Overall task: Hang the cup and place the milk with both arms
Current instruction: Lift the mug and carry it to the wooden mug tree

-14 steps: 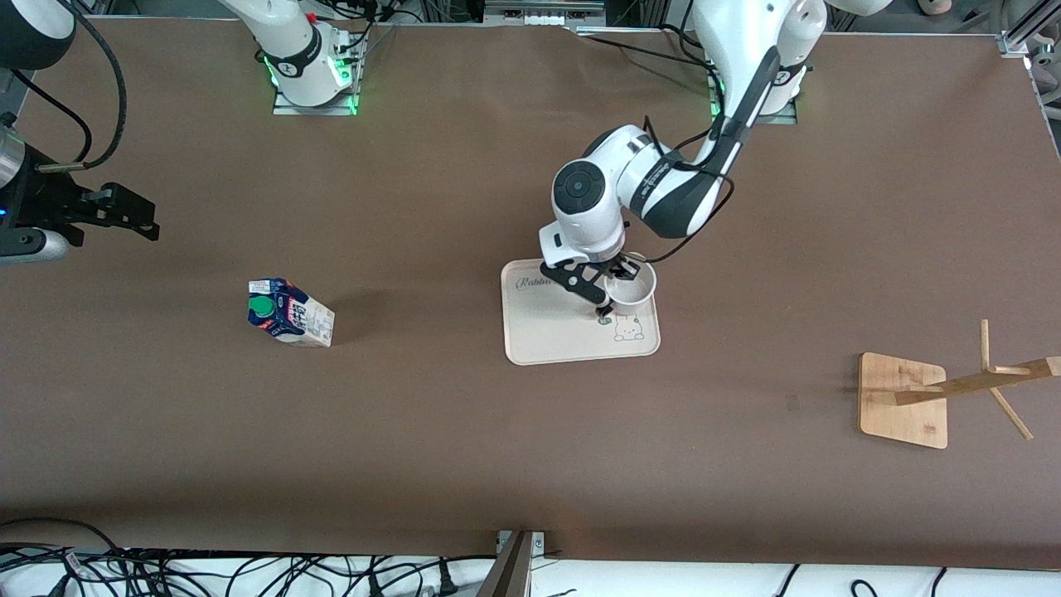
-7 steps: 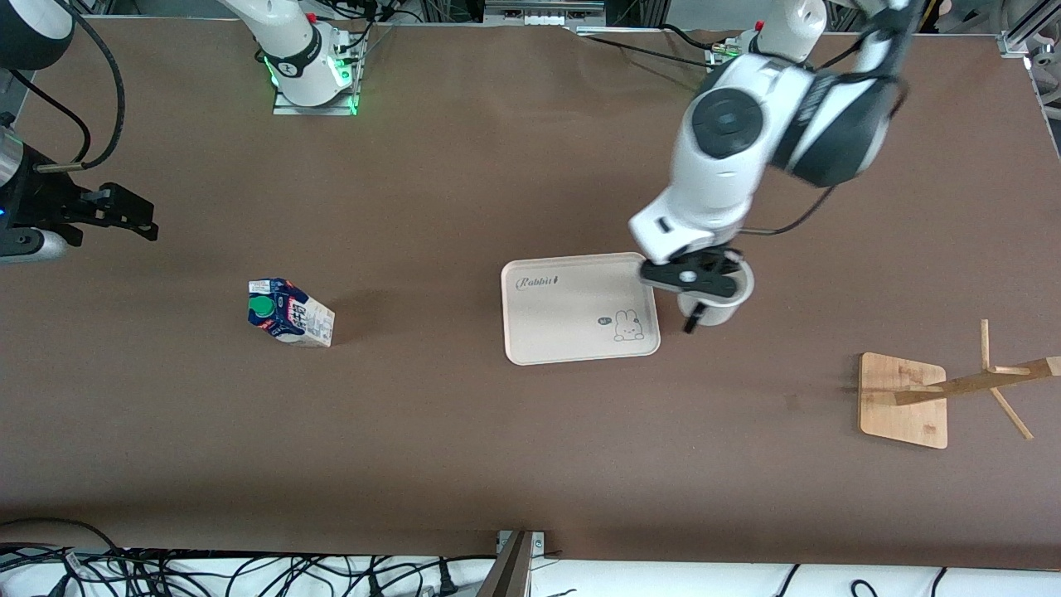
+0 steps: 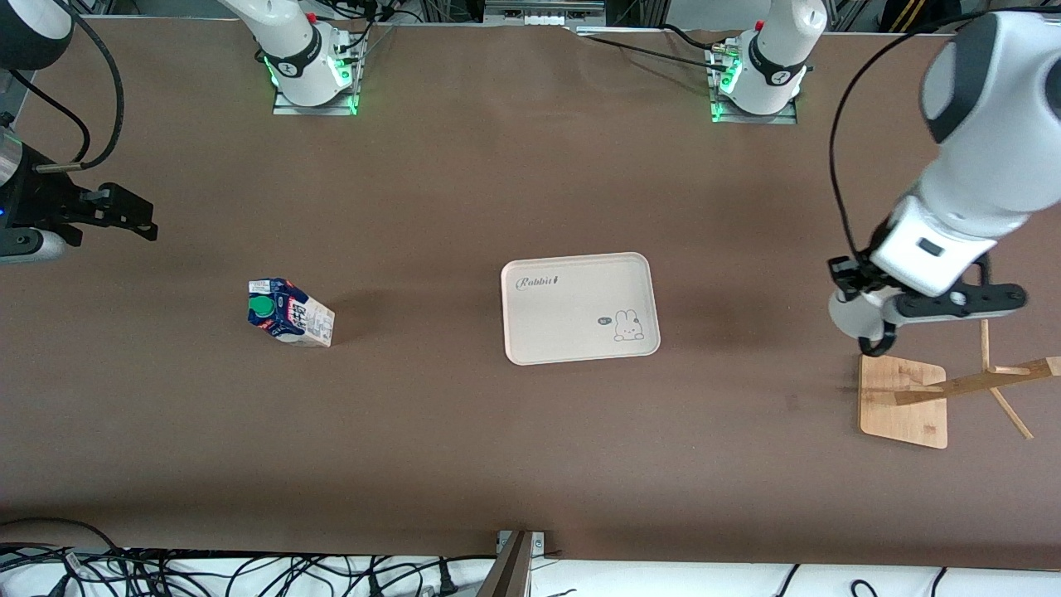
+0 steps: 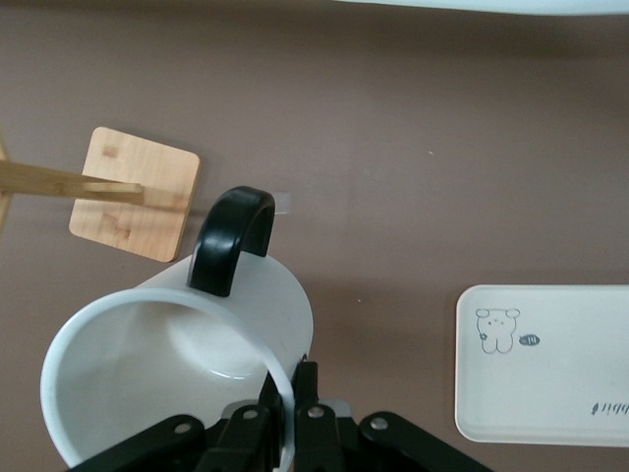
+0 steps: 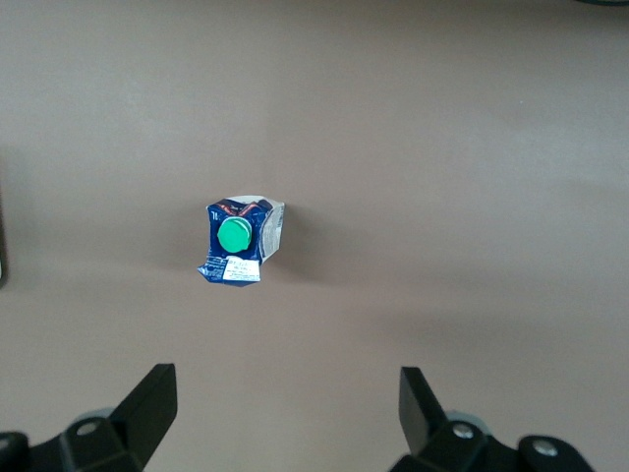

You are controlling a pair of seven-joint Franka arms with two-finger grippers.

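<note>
1. Carried off the tray (image 3: 580,308) since a second ago, the cup (image 3: 854,317) is now held in the air by the left claw (image 3: 891,311) over the desk (image 3: 464,191), just short of the wooden rack's base (image 3: 902,400).
2. The left claw is seen closed on the cup's rim (image 4: 280,388), one finger inside and one outside, with the black handle (image 4: 232,239) pointing toward the rack (image 4: 133,192).
3. For a good hang, the handle's loop is best kept facing the rack and lined up with a free peg (image 3: 1007,370) before the cup is eased along it; release is judged safe only once the peg is through the loop.
4. The right claw (image 5: 285,418) hangs spread wide and empty, waiting high over the milk (image 3: 290,313), which stands on the desk toward the right arm's end, well apart from the tray.
</note>
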